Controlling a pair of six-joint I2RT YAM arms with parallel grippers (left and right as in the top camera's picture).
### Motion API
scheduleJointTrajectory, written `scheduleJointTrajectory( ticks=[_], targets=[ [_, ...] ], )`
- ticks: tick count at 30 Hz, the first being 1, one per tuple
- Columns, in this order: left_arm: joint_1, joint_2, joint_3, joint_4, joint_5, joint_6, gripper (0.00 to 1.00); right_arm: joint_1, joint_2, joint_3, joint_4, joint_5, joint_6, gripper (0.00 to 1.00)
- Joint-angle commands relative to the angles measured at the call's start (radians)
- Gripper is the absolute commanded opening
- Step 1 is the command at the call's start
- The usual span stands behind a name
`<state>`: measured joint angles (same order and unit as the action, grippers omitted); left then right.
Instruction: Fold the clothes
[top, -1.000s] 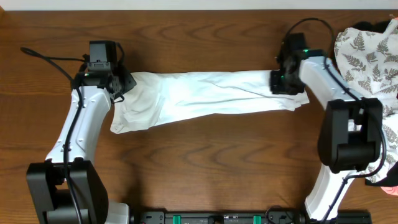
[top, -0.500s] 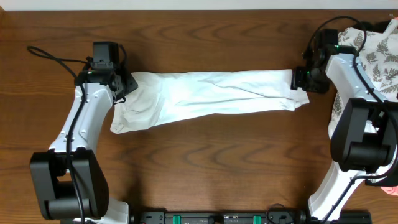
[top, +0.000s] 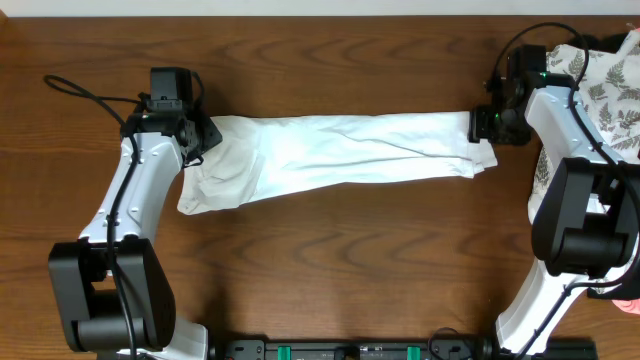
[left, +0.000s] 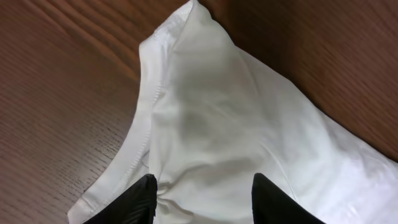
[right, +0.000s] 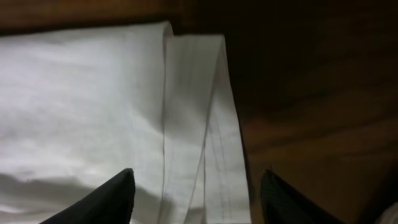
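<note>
T-shirt (top: 340, 152) stretched across the bench (top: 330, 270) near its far edge, left gripper (top: 203, 135) and right gripper (top: 484, 127) jaws each open above an end.

Fern-print cloth (top: 608, 75) on wooden table (top: 330, 270)

Bare table (top: 330, 250) before stretched T-shirt (top: 340, 150)

Two arms: white smooth-shelled links, bulky black joint housings, black bases. Thin black cables loop off each wrist. Small green indicator lights near both wrists. Black left gripper (top: 203, 135) and black right gripper (top: 481, 126), each with dark, tapered wedge-shaped fingers (left: 142, 200).
</note>
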<state>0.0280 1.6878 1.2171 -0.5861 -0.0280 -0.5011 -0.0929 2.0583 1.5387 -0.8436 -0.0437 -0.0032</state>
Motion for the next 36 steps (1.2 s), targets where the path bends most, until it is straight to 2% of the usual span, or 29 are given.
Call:
scheduleJointTrajectory(
  ticks=[1,15,18,20,23,28,31,33,36],
  targets=[
    [-0.002,0.007,-0.016,-0.003,0.003,-0.013,0.50,0.008,0.027,-0.016,0.010,0.010,-0.037,0.63],
    [-0.002,0.007,-0.016,-0.003,0.003,-0.013,0.50,0.054,0.188,-0.017,0.027,0.009,-0.057,0.62],
    [-0.002,0.007,-0.016,-0.003,0.003,-0.013,0.50,0.060,0.203,-0.017,0.012,-0.013,-0.054,0.53],
    [-0.002,0.007,-0.016,-0.003,0.003,-0.013,0.50,0.066,0.202,-0.016,0.008,-0.039,-0.054,0.41],
    [-0.002,0.007,-0.016,-0.002,0.002,-0.013,0.50,0.070,0.193,-0.014,0.005,-0.076,-0.054,0.30],
    [-0.002,0.007,-0.016,-0.002,0.002,-0.012,0.50,0.070,0.190,-0.014,0.000,-0.080,-0.054,0.23],
    [-0.002,0.006,-0.015,-0.002,0.003,-0.007,0.49,0.070,0.190,-0.014,0.002,-0.067,-0.055,0.09],
    [-0.002,0.006,-0.014,-0.001,0.023,0.016,0.41,0.070,0.190,-0.011,0.003,-0.046,-0.054,0.01],
    [-0.003,0.006,-0.014,0.017,0.106,0.077,0.38,0.064,0.190,-0.006,0.007,-0.031,-0.054,0.01]
  ],
)
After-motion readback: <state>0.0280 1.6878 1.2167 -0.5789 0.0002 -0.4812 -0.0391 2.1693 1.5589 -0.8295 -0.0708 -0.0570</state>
